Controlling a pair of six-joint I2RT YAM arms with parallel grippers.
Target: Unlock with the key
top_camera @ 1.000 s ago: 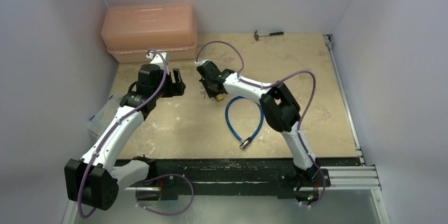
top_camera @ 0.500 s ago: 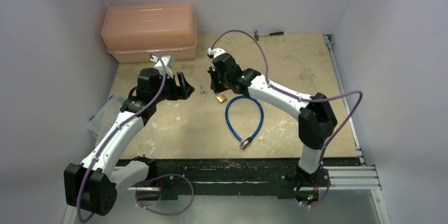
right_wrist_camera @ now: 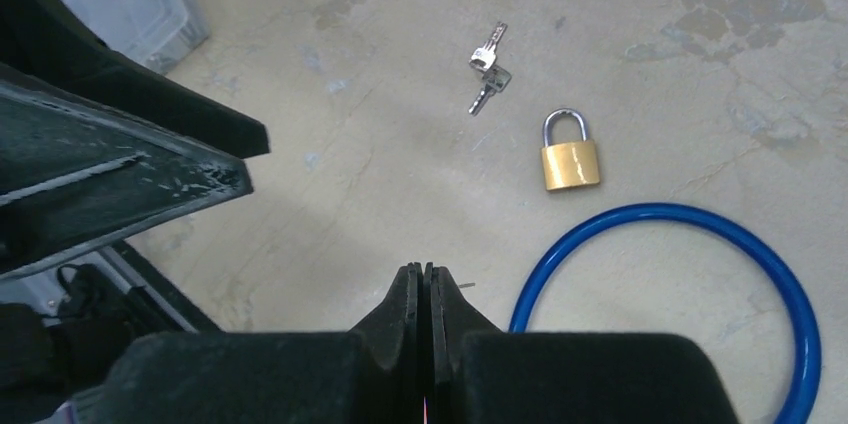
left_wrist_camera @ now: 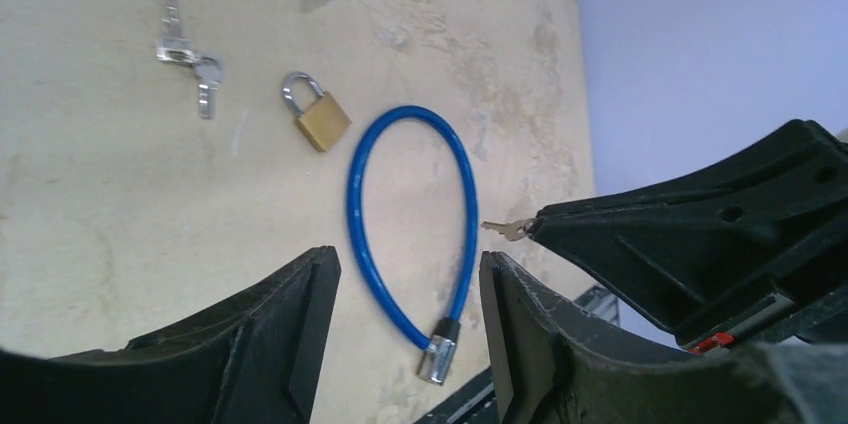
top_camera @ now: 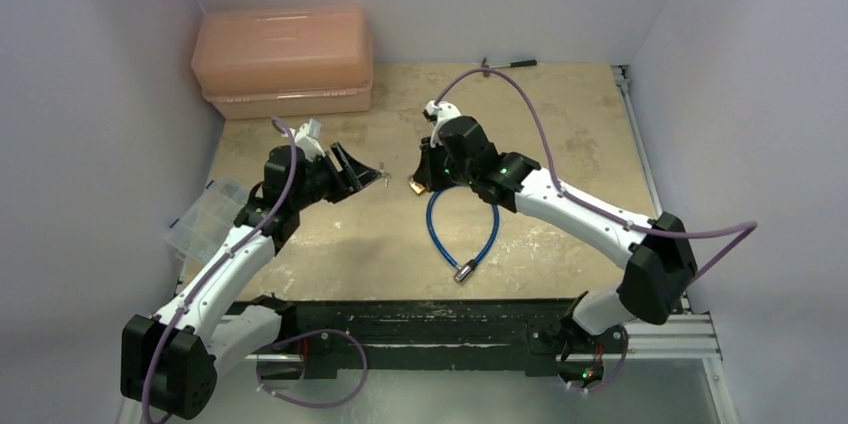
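Note:
A small brass padlock (right_wrist_camera: 570, 162) lies shut on the table, apart from everything else. A bunch of two silvery keys (right_wrist_camera: 488, 69) lies just left of it; it also shows in the left wrist view (left_wrist_camera: 190, 49). My right gripper (right_wrist_camera: 427, 269) is shut, hovering near the padlock (top_camera: 417, 185). A single small key (left_wrist_camera: 505, 229) sticks out of the right gripper's tip in the left wrist view. My left gripper (left_wrist_camera: 405, 259) is open and empty, raised above the table left of the keys. A blue cable loop (left_wrist_camera: 360, 224) lies in front of the padlock.
The cable's silver cylindrical end (left_wrist_camera: 437, 359) lies near the table's front edge. A pink plastic case (top_camera: 283, 59) stands at the back left. A clear plastic bin (top_camera: 205, 214) sits at the left edge. A small hammer (top_camera: 508, 65) lies at the back.
My right gripper has lifted up from the keys and padlock. My left gripper has moved right toward the key bunch and stays open.

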